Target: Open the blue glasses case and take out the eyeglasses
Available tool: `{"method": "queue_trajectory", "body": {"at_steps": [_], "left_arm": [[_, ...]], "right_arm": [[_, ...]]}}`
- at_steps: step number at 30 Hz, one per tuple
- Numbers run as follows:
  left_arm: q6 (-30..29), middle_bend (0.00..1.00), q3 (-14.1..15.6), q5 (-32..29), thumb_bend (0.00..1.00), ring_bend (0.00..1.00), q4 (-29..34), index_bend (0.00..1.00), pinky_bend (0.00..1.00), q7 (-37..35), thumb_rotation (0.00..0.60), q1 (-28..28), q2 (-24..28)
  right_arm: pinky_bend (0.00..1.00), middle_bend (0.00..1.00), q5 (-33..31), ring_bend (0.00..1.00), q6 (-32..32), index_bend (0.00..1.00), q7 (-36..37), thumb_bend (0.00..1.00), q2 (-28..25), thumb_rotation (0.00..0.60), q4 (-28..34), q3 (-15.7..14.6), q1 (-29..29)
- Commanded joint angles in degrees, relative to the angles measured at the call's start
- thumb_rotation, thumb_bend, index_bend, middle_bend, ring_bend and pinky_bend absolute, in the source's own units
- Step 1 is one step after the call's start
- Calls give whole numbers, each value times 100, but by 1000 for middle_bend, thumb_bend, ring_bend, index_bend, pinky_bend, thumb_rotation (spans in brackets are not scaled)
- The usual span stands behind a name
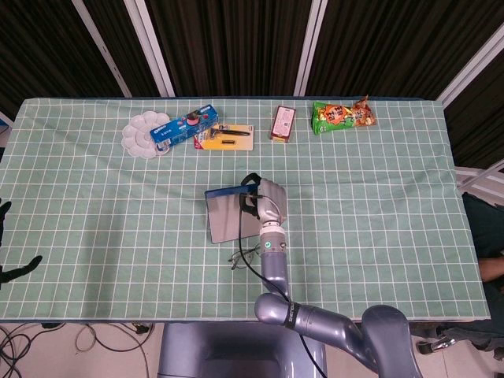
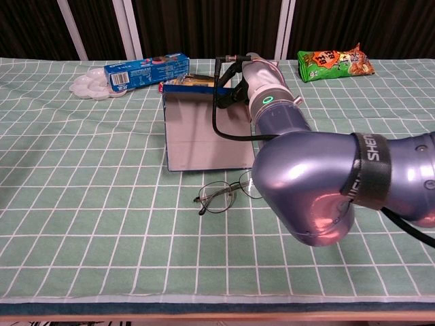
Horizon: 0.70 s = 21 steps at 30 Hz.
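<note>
Glossy purple-grey arm [image 2: 309, 187] — black band, green light, black cable, silvery hand [image 1: 266, 195].

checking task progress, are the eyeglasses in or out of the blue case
Out: the eyeglasses lie on the tablecloth just in front of the open blue case.

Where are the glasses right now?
The eyeglasses lie on the green checked tablecloth, just in front of the open blue glasses case, beside the right arm.

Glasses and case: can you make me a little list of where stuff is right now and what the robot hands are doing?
case: open, grey inside showing, on the cloth
glasses: out of the case, on the cloth just in front of it
right hand: at the case's right edge; grip hidden
left hand: at the far left edge, away from the case
snack bag: far side of the table
</note>
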State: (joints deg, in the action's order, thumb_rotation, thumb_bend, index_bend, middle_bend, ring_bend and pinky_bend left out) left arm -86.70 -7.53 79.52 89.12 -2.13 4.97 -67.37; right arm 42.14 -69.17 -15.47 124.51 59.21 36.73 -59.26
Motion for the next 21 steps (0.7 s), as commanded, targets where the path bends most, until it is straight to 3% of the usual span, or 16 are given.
{"method": "queue_trajectory", "body": {"at_steps": [1,6,7,11,14,21], "left_arm": [[2,0,0,-4,11,0,0,0,0,-2,600,0,0],[3,0,-1,-8,12,0,6,0,0,-2,600,-2,2],[2,0,-2,-10,11,0,8,0,0,-2,600,-2,2],[-8,0,-1,-3,11,0,17,0,0,9,600,-5,2],[-25,0,-3,2,11,0,25,0,0,18,600,-9,-2],[-53,0,-8,13,11,0,40,0,0,19,600,-14,-9]], "right_arm": [[970,984,7,1000,4,626,-20,509,0,600,7,11,9],[968,979,53,999,-22,604,-138,498,-22,600,17,-9,25],[965,976,54,997,-25,541,-168,479,-28,600,22,-14,29],[962,968,-27,993,-7,138,-431,377,-96,600,134,-35,74],[962,967,-123,993,3,10,-624,313,-149,600,254,-14,92],[961,967,-358,992,-22,0,-1033,260,-256,600,586,64,93]]}}
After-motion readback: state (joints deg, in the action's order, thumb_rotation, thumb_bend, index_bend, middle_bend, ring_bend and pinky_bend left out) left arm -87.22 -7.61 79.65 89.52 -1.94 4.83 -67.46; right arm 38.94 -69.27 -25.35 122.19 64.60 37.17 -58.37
